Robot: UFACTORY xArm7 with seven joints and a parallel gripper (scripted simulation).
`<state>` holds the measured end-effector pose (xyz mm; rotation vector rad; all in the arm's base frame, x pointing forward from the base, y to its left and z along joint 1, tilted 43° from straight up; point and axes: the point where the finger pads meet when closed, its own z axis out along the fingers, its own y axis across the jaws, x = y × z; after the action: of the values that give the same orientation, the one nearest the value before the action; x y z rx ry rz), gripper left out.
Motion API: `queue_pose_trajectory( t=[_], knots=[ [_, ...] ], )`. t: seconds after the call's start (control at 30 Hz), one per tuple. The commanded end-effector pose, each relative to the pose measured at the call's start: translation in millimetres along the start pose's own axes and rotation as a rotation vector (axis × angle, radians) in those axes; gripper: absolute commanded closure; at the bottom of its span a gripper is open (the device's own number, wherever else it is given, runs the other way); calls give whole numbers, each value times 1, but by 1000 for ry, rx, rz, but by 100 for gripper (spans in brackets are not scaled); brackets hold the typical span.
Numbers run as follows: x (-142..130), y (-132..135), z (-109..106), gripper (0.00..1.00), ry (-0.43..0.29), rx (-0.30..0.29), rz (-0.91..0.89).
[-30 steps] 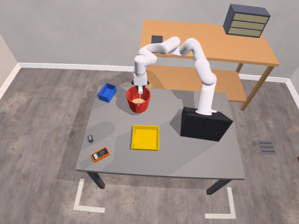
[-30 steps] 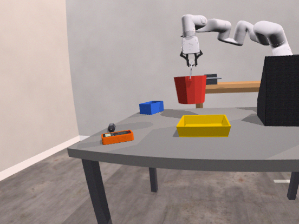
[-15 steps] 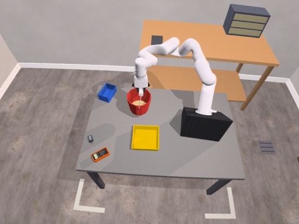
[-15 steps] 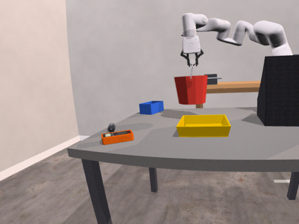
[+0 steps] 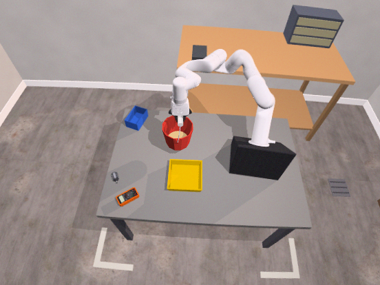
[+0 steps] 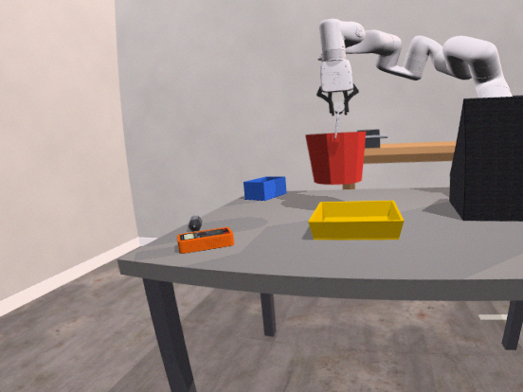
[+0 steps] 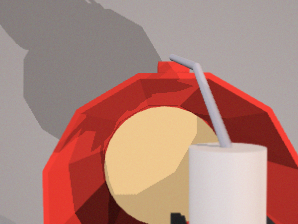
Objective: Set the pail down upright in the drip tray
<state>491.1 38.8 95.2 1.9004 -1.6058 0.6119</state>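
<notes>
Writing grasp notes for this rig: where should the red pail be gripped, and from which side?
Take the pail by its thin wire handle, from straight above. The handle arches over the open mouth, so the pail hangs upright beneath the gripper, which holds it that way now.
</notes>
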Motion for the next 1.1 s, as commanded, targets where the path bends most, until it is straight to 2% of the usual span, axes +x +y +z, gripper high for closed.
queue_pose_trajectory(
  t=[0.0,1.07],
  knots=[
    [-10,1,-3,100,-2,6,-2],
    [-98,19,-3,100,-2,6,-2]
  ],
)
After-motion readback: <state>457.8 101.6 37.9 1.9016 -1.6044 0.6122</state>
